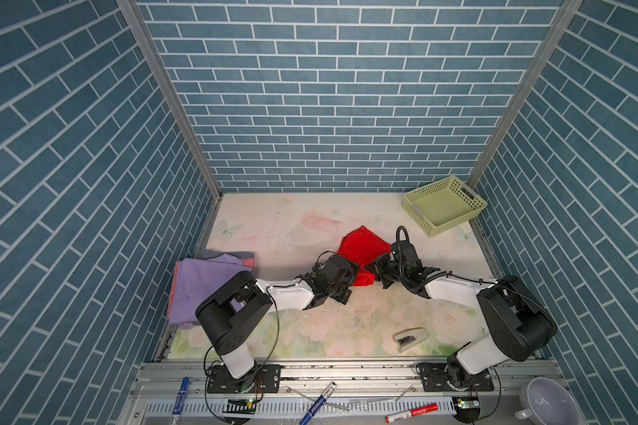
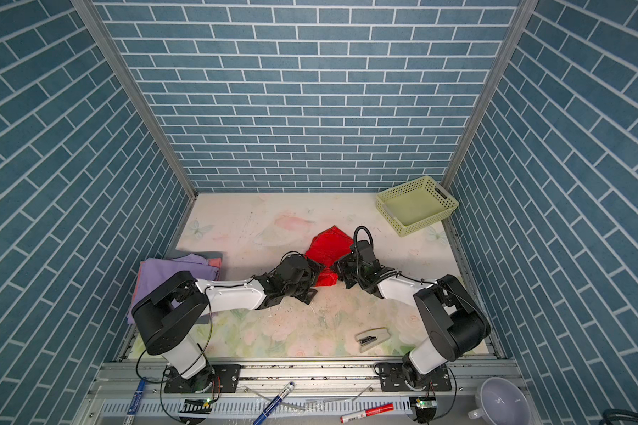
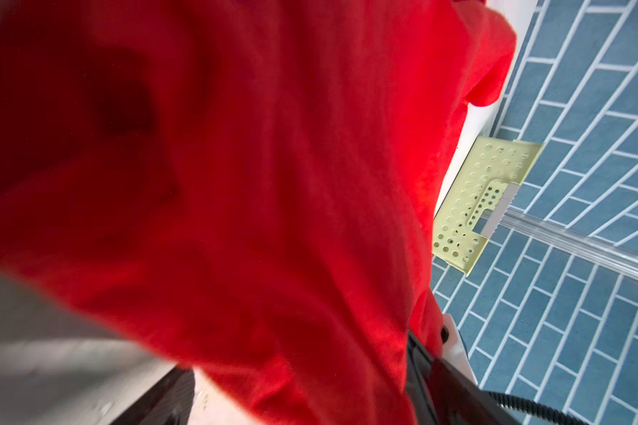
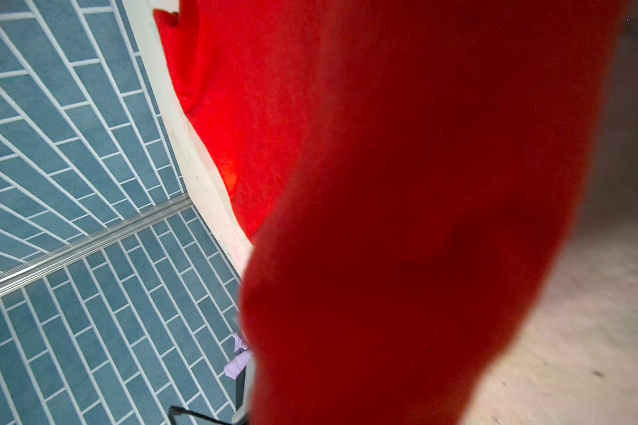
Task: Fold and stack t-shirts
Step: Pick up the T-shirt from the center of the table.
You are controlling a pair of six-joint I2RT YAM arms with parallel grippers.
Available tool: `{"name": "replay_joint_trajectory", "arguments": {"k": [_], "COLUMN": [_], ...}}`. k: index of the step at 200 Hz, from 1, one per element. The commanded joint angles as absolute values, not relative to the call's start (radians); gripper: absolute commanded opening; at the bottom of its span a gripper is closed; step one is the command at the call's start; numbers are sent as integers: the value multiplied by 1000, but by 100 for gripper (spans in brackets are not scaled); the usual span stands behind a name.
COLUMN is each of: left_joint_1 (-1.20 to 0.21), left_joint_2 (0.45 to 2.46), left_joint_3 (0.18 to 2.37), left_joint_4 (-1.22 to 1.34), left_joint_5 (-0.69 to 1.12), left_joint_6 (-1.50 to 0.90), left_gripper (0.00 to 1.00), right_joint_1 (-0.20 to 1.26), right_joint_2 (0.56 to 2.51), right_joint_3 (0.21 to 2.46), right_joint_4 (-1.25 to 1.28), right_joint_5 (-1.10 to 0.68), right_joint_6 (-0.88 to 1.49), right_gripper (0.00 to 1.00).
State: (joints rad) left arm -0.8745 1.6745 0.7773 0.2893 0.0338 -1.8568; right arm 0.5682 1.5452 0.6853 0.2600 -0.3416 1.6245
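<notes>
Out in the middle of the table [image 1: 273, 228], the red t-shirt [image 1: 363, 244] sits in a crumpled heap, its near end bunched up between my two claws, and it fills both wrist views. My left claw is wide open with that cloth between its fingers, but the right claw is buried behind red fabric, so I can't tell if it's wide or narrow. The other t-shirts [image 1: 203, 283], lavender on top, lie stacked flat at the table's left edge, well apart.

We see a red t-shirt [image 1: 361, 244], a lavender t-shirt [image 1: 199, 283], a pale yellow-green perforated basket [image 1: 418, 218], a pastel floral bench [image 1: 347, 323], blue brick-patterned walls [image 1: 328, 110].
</notes>
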Motion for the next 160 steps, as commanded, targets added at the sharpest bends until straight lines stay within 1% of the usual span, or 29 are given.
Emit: {"name": "replay_joint_trajectory", "arguments": {"k": [1,16,29,58,111,133,137,141,153,160], "left_joint_1": [-900,-903,-903,-926,-948,-947,-947,-948,-948,-947], "left_joint_2": [1642,1669,1729,1855,1942,1965,1970,1972,1976,1974], "left_joint_3": [736,719,710,733,765,770,771,770,767,762], "left_joint_4": [263,341,476,668,773,794,796,798,805,807], "left_joint_5": [-58,-90,-100,-130,-200,-201,-199,-199,-202,-206], "left_joint_6": [-1917,-1921,-1929,-1961,-1963,-1955,-1955,-1957,-1957,-1957], "left_gripper": [100,100,100,100,99,85,81,76,56,46], "right_joint_1": [559,560,560,560,557,552,551,547,540,536], "right_joint_2": [1512,1502,1490,1468,1471,1467,1467,1466,1461,1459], "right_joint_3": [726,734,736,742,738,744,746,747,751,750], "right_joint_4": [206,174,156,125,95,66,56,46,13,1], "right_joint_5": [-376,-379,-382,-395,-430,-441,-442,-442,-435,-433], "right_joint_6": [1608,1609,1614,1620,1615,1597,1588,1577,1546,1537], "right_gripper": [0,0,0,0,0,0,0,0,0,0]}}
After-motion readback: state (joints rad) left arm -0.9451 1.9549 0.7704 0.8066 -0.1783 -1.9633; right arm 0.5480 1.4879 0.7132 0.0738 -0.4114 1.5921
